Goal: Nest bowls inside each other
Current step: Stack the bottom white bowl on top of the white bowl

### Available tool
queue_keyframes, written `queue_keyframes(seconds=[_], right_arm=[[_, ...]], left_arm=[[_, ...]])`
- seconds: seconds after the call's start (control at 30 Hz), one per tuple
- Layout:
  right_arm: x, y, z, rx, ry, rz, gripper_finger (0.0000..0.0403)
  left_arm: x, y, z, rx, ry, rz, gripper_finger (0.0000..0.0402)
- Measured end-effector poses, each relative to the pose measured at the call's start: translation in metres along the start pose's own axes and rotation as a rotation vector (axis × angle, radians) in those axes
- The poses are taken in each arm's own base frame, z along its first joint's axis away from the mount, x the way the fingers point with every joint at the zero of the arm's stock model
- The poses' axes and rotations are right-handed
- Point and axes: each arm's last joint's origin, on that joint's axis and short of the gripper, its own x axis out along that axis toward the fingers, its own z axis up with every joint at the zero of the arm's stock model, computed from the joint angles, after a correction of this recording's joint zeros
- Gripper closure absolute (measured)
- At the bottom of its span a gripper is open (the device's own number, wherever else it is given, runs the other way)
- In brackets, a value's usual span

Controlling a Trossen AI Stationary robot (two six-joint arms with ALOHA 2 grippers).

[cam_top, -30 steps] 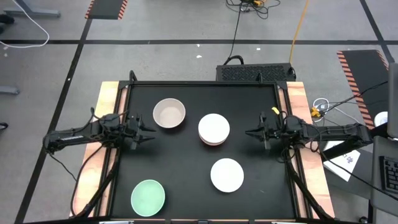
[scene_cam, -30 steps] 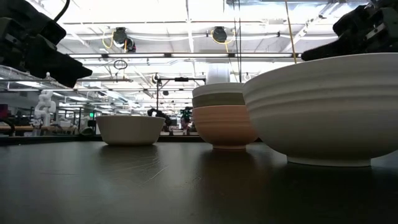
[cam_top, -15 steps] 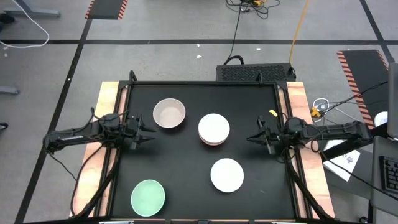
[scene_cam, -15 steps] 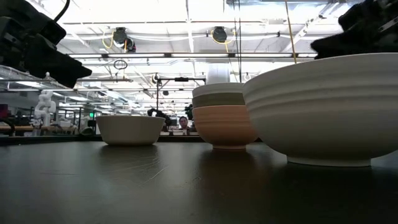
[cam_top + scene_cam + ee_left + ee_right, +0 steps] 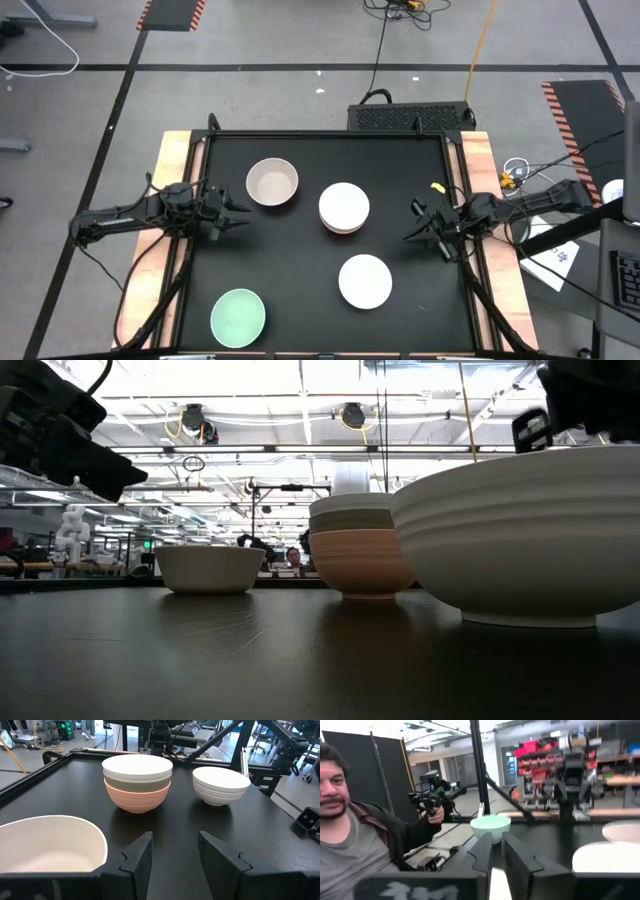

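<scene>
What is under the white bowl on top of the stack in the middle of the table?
Under the white bowl sits an olive-brown bowl, of which only a band shows, nested in a salmon-orange bowl. Their insides are covered, so nothing can be told about them.

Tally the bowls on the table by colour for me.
White: 2
Beige-grey: 1
Mint green: 1
Olive-brown: 1
Salmon-orange: 1
Total: 6 bowls, three of them already stacked.
</scene>
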Motion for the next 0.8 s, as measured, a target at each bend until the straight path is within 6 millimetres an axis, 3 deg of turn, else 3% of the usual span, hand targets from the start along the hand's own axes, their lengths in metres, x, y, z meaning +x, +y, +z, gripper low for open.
queue_keyframes(seconds=[0.13,0.3,0.5,0.8], right_arm=[[0.010,0.005,0.013,-0.052,0.008,0.012,0.0325],[0.024,0.008,0.030,-0.038,0.039,0.030,0.0244],[0.045,0.010,0.041,0.074,0.252,-0.080,0.0163],[0.085,0.031,0.048,0.196,0.524,-0.034,0.0143]], left_arm=[[0.000,0.000,0.000,-0.018,0.000,-0.001,0.0243],[0.000,-0.001,0.000,-0.024,0.001,-0.019,0.0243],[0.000,-0.001,0.000,-0.023,0.001,-0.020,0.0243],[0.000,-0.001,0.000,-0.018,0.001,-0.020,0.0243]])
